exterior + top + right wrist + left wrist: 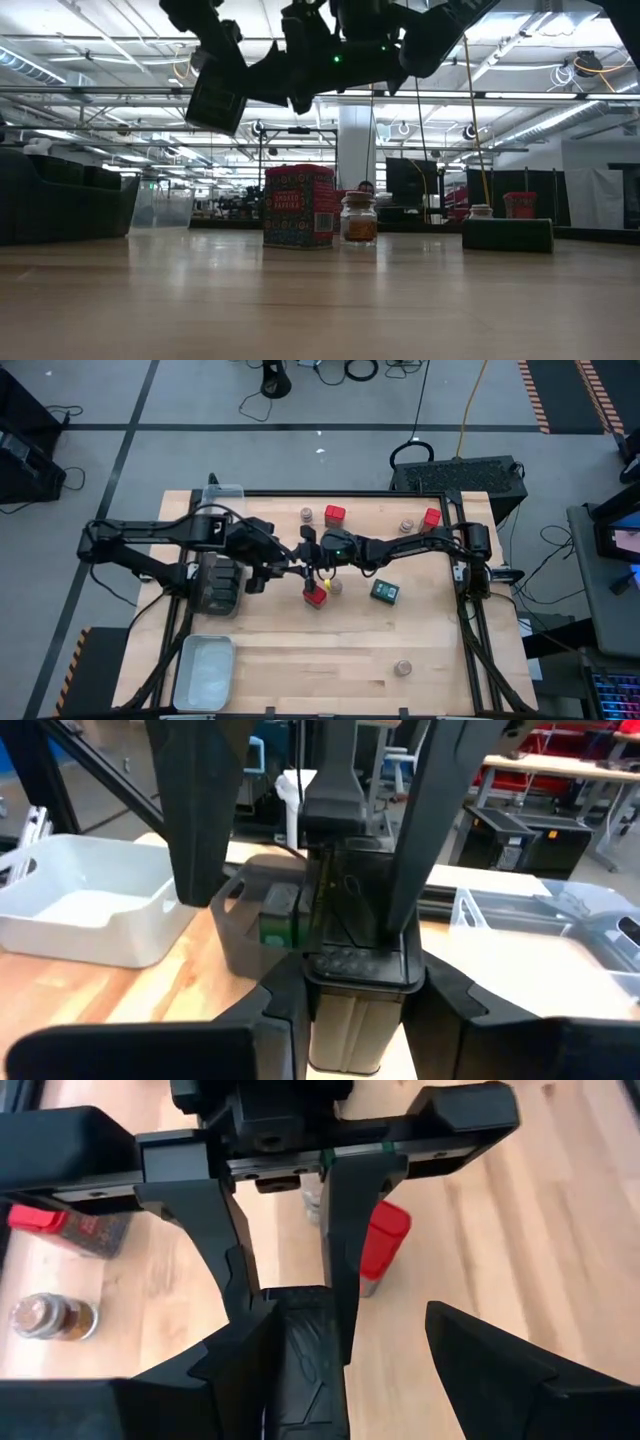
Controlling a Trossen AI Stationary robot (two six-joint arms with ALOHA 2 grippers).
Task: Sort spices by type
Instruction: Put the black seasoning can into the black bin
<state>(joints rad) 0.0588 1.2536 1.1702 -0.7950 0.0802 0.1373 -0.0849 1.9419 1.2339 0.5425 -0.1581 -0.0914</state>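
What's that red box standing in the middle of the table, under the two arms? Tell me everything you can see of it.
The red tin is a boxy container that looks like printed metal. Its face has pale lettering and blue-green ornament along the bottom. It stands upright and closed on the wooden table, near the middle. A small round jar of brownish spice stands close beside it; whether they touch is unclear. Nothing grips the tin.
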